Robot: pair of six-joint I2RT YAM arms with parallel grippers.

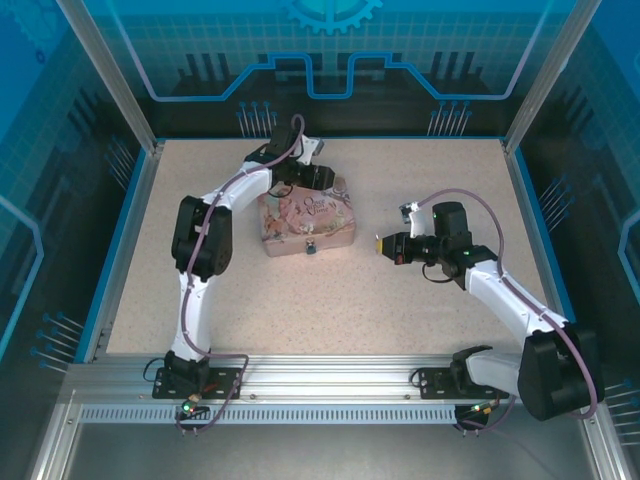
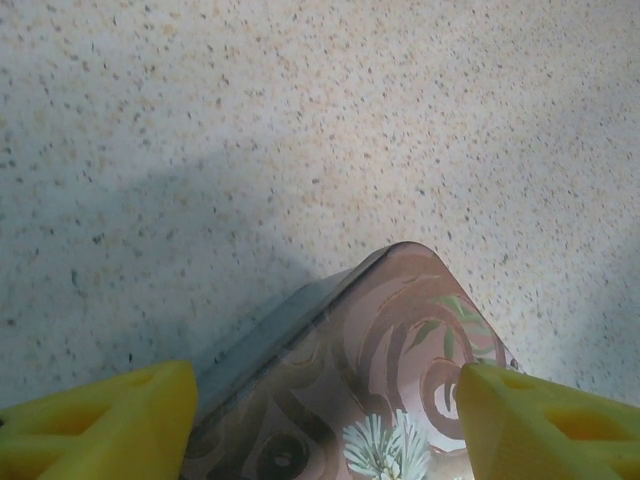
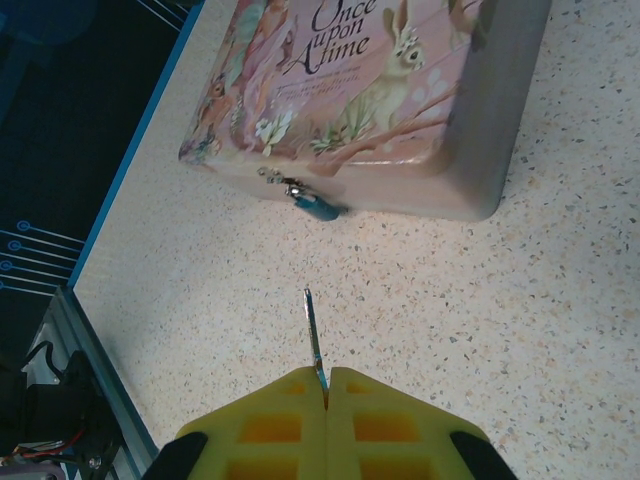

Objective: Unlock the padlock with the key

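Right wrist view: the padlock is hanging by its shackle from the hasp, low on the near wall of the pink box.
Padlock axis: its blue body is slanting away from the hasp along the wall; which way the keyhole is facing I cannot tell.
Key: the key is sticking straight out of the right gripper, its long axis aiming at the padlock.
Right gripper: it is pinching the key's head, with its jaws closed flat together.
Gap: bare table is lying between key tip and padlock; they are near but apart.
Direction: seen from above, the padlock is sitting to the left of the right gripper, so the coming move is likely calling for a leftward reach.
Left gripper: the left gripper is straddling the box's far corner, jaws standing wide; whether its pads are pressing the box I cannot tell.
Nearer arm: the right one is facing the padlock, while the left is working from the far side.
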